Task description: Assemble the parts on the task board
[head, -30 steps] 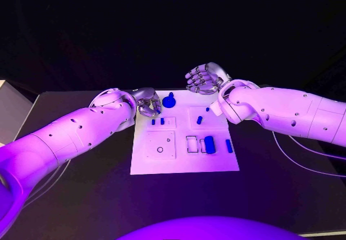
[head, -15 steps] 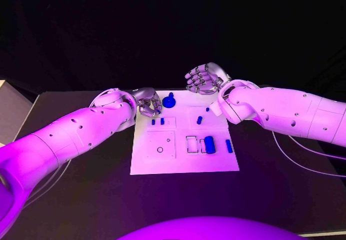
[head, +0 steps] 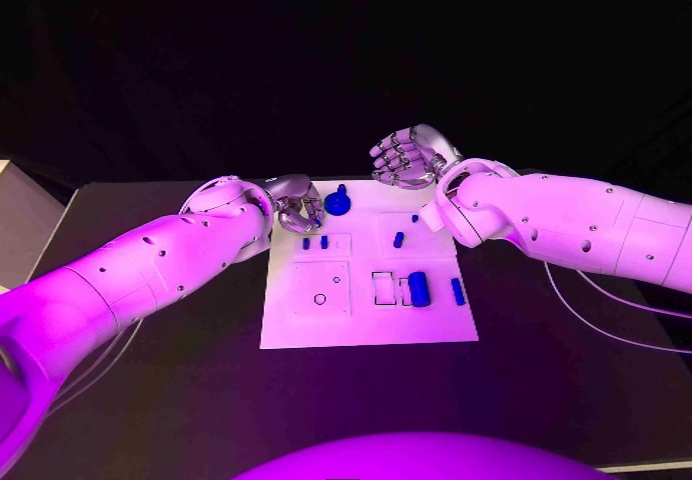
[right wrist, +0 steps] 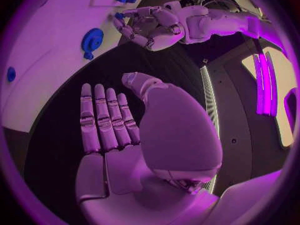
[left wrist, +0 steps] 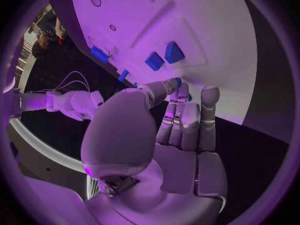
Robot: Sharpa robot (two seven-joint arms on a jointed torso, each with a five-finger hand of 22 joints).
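The left hand (head: pixel 296 205), upper left of the board (head: pixel 368 330), pinches a small blue part (left wrist: pixel 177 82): light, stiff, slippery, best gripped by its sides. The right hand (head: pixel 408 158) is released.

I see a black table (head: pixel 159 400) under purple light, with darkness beyond its far edge. A pale block (head: pixel 22 225) stands just beside the table's left edge. Near the table, bright light strips (right wrist: pixel 267 82) glow.

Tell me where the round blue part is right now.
In the head view the round blue part sits at the task board's far edge, just right of the left hand.
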